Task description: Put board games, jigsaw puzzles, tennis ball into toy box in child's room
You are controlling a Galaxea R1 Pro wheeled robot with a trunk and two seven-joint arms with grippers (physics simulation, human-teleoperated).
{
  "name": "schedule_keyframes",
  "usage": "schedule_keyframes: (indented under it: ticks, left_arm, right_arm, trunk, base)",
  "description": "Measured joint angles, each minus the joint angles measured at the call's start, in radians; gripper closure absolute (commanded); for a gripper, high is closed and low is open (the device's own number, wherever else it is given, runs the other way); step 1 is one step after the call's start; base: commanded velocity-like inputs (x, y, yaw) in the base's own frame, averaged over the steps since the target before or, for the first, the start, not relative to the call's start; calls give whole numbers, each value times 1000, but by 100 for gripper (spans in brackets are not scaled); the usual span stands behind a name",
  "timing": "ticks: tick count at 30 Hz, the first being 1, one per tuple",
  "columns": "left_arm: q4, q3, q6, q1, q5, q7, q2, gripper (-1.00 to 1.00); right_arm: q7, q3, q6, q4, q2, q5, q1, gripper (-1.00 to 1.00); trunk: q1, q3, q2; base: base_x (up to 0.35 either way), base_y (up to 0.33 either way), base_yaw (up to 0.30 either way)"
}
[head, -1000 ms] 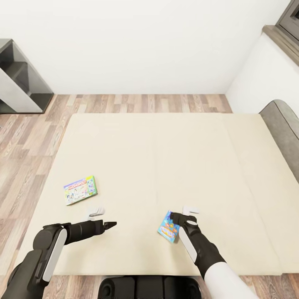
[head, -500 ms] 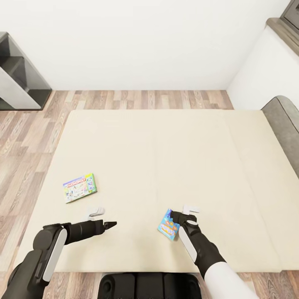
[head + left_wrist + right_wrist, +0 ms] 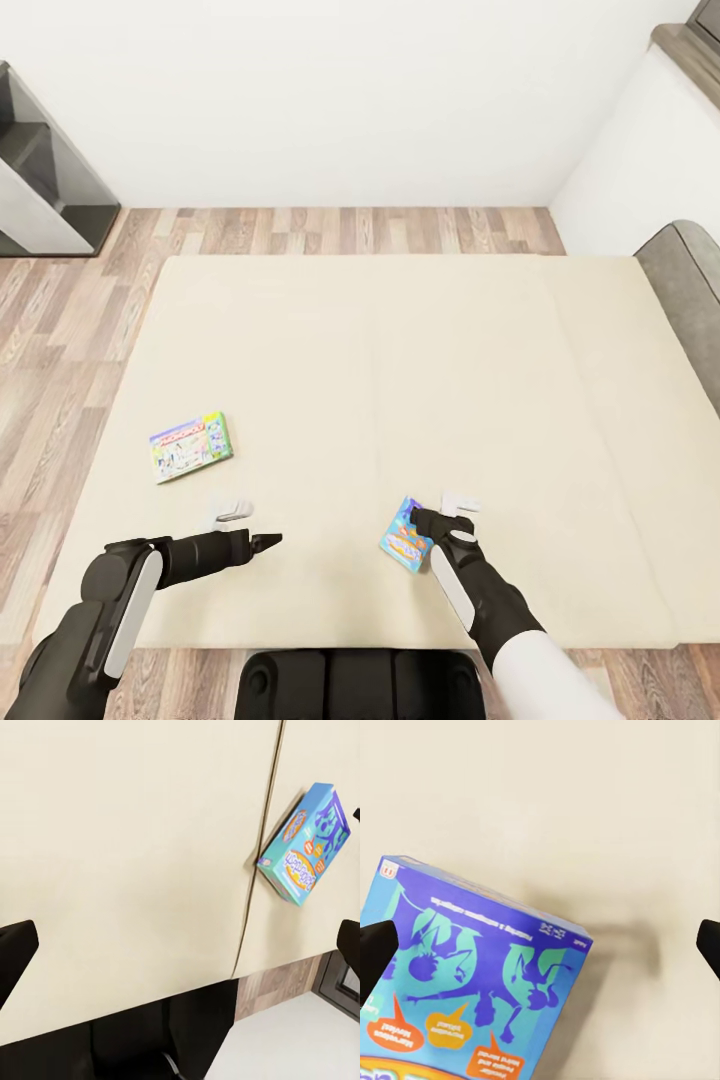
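— Board games: where are they lying?
— Blue board game [image 3: 405,541] is resting on the bed [image 3: 400,330] beside the right end effector [image 3: 428,523], fingers spread; the green one [image 3: 190,446] is lying near the left end effector [image 3: 262,542], also spread.

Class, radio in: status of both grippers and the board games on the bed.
Left gripper open, empty. Right gripper open beside tilted blue cartoon game box. Green-edged pale game box flat on cream bed. Nothing in the way.
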Motion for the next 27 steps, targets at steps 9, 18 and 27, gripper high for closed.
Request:
schedule_keyframes:
  ticks: [9, 18, 27]
  left_arm:
    - [0, 0, 0, 0, 0, 0, -1, -100]
    - [0, 2, 0, 0, 0, 0, 2, -100]
    - [0, 2, 0, 0, 0, 0, 4, -100]
  right_arm:
    - [0, -1, -27, 0, 1, 0, 0, -100]
    - [0, -1, -29, -20, 2, -1, -13, -100]
    - [-1, 0, -51, -25, 2, -1, -21, -100]
  trunk:
    - [0, -15, 0]
    - [0, -30, 0]
    - [0, -39, 0]
  base:
    - [0, 0, 0]
    - [0, 0, 0]
    - [0, 0, 0]
